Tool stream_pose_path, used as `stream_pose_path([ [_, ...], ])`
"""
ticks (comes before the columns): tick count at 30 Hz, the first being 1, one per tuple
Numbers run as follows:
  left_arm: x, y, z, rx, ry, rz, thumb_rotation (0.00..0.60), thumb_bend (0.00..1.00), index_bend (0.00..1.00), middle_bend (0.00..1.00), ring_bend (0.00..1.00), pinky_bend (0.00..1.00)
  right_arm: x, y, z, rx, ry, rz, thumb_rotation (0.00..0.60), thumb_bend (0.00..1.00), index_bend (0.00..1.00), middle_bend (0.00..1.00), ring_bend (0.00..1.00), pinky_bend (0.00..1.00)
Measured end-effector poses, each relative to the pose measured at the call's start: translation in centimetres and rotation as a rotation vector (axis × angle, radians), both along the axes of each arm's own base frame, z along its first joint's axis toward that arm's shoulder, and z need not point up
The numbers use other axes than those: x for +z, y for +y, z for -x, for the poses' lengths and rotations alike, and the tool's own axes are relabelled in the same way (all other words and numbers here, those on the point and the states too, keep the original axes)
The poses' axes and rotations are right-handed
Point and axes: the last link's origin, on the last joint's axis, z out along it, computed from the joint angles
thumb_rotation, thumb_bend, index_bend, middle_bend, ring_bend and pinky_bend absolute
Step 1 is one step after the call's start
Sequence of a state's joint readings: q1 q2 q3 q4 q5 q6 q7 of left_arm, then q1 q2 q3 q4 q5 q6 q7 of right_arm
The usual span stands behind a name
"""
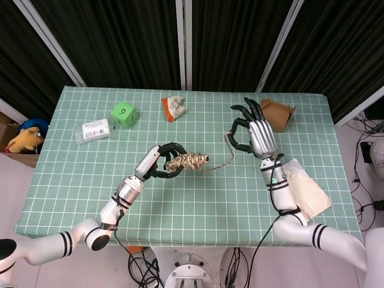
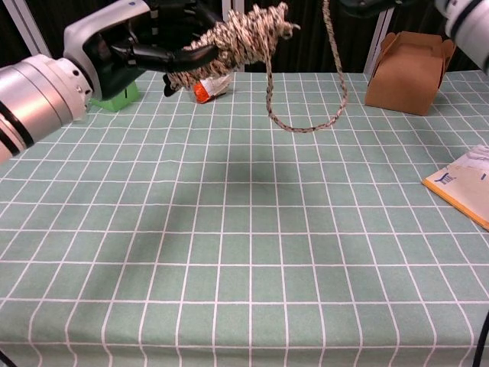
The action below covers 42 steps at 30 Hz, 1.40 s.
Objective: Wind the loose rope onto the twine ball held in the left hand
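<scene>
My left hand (image 1: 157, 165) grips the twine ball (image 1: 186, 161) above the middle of the table, with the ball's end pointing toward my right side. In the chest view the left hand (image 2: 145, 40) holds the ball (image 2: 229, 34) high at upper left. The loose rope (image 1: 223, 155) runs from the ball up to my right hand (image 1: 252, 129), which pinches it between thumb and a finger while the other fingers are spread. From the chest, the rope (image 2: 306, 122) hangs in a slack loop above the cloth, and only the edge of the right hand (image 2: 374, 6) shows at the top.
A green numbered cube (image 1: 124, 113) and a white packet (image 1: 96, 129) lie at the back left. An orange-and-white wrapper (image 1: 174, 107) sits at the back middle, a brown box (image 1: 277, 113) at the back right. A paper envelope (image 1: 306, 189) lies at the right edge.
</scene>
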State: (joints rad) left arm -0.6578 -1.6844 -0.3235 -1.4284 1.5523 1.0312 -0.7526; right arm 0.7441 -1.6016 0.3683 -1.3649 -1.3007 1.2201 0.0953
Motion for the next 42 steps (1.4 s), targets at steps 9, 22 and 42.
stream_pose_path([
  [9, -3.2, -0.1, -2.6, -0.08, 0.126, -0.094, 0.6, 0.48, 0.78, 0.76, 0.67, 0.78, -2.3, -2.6, -7.2, 0.078, 0.043, -0.043, 0.6, 0.6, 0.94, 0.24, 0.0, 0.0],
  [22, -7.0, 1.9, -3.5, 0.02, 0.302, -0.249, 0.6, 0.48, 0.78, 0.77, 0.68, 0.79, -3.1, -2.2, -12.8, 0.153, -0.021, -0.04, 0.6, 0.6, 0.94, 0.24, 0.0, 0.0],
  [42, -7.2, 5.2, -0.2, 0.375, 0.298, -0.433, 0.6, 0.48, 0.79, 0.77, 0.68, 0.79, -0.6, 0.8, -12.8, 0.225, -0.097, -0.023, 0.6, 0.6, 0.94, 0.24, 0.0, 0.0],
])
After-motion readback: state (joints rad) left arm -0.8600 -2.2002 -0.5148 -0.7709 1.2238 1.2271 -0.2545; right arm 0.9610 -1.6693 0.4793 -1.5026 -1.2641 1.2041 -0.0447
